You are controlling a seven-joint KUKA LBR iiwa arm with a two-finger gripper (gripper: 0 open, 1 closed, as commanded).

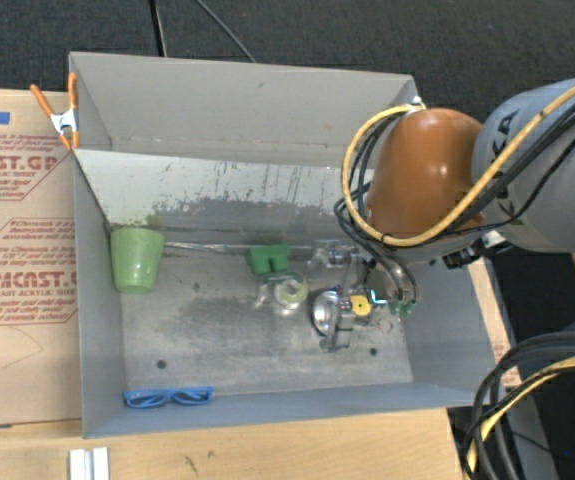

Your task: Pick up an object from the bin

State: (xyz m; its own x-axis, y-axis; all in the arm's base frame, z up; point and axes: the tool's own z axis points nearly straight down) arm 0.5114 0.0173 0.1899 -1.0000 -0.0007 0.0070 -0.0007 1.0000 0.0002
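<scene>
Ring [288, 294], maybe clear tape, lies just beside gripper [339, 322]

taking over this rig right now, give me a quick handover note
Pincer: low in the right part of the bin, at a shiny silver piece; open or shut cannot be told.
Things: a small green block and a pale ring lie just left of it; green cup by the left wall; blue thing, like glasses, at the near left corner.
Done: nothing visibly lifted.
Left: grip one thing and raise it out.
</scene>
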